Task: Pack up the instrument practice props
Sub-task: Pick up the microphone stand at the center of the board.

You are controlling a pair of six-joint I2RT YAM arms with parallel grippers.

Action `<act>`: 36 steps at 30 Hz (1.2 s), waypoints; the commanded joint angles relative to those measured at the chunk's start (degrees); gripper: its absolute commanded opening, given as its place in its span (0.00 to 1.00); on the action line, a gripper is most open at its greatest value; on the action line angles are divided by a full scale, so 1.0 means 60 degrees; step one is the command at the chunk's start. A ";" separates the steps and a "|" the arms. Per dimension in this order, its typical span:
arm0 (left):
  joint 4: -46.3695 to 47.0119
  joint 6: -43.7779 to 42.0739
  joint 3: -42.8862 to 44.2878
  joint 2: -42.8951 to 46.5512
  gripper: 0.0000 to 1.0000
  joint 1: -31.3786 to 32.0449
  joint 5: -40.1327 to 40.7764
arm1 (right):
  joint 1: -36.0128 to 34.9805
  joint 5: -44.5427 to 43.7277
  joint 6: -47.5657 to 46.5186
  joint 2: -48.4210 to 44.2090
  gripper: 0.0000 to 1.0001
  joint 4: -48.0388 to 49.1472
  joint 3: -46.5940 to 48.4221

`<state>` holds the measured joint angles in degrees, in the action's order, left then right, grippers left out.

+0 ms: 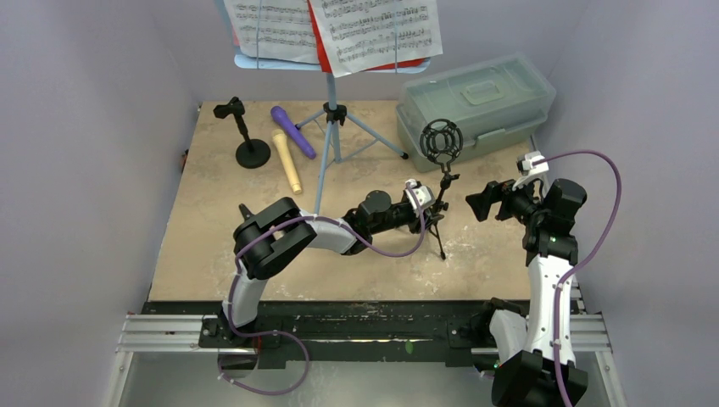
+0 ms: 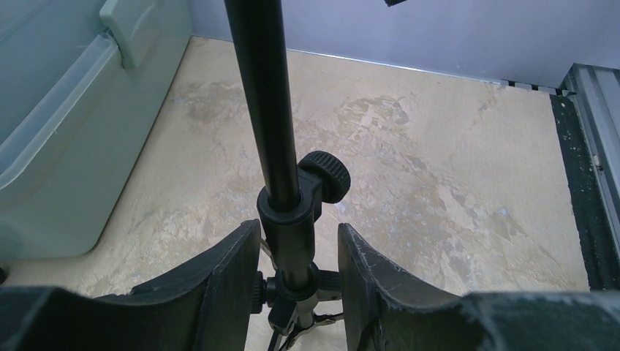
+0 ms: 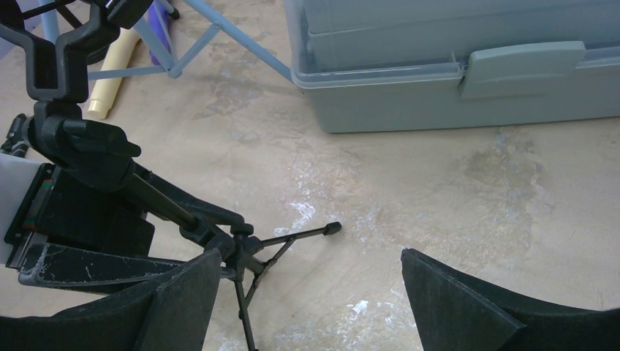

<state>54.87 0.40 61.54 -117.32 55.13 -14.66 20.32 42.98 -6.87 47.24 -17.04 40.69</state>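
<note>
The black tripod mic holder with a ring [image 1: 442, 140] stands upright mid-table. My left gripper [image 1: 428, 202] is open, its jaws on either side of the holder's stem [image 2: 281, 197] just above the leg hub, with a gap on the right side. My right gripper [image 1: 476, 203] is open and empty, just right of the holder [image 3: 161, 201]. The purple microphone [image 1: 292, 131] and the tan microphone [image 1: 287, 159] lie at the back left, beside the round-base mic holder [image 1: 246, 136]. The pale-blue music rack [image 1: 332, 127] stands at the back and holds the sheet-music pages [image 1: 373, 30].
The translucent grey-green lidded box [image 1: 475, 102] sits closed at the back right, close behind the tripod holder; it also shows in the left wrist view [image 2: 58, 110] and the right wrist view [image 3: 453, 66]. The rack's legs [image 3: 234, 36] spread toward the box. Grey walls enclose the table.
</note>
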 commanded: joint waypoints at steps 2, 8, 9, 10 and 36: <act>0.0723 0.0035 0.0275 -0.0039 0.42 -0.0062 0.0069 | 0.0041 0.0010 0.0040 0.0036 0.96 0.0375 -0.0020; 0.0717 0.0045 0.0291 -0.0050 0.33 -0.0045 0.0001 | 0.0037 0.0014 0.0034 0.0036 0.96 0.0378 -0.0020; 0.0714 0.0049 0.0278 -0.0047 0.29 -0.0041 -0.0011 | 0.0041 0.0014 0.0025 0.0036 0.96 0.0371 -0.0018; 0.0713 0.0050 0.0283 -0.0036 0.25 -0.0057 -0.0025 | 0.0038 0.0014 0.0032 0.0029 0.96 0.0372 -0.0025; -0.1743 0.1927 -0.1525 0.4867 0.00 -0.1127 -0.0730 | -0.0055 0.4296 -0.1943 0.0217 0.99 -0.1469 0.0519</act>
<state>43.77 8.69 53.56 -96.29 50.57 -15.77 20.29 59.02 -13.30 47.37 -21.04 40.75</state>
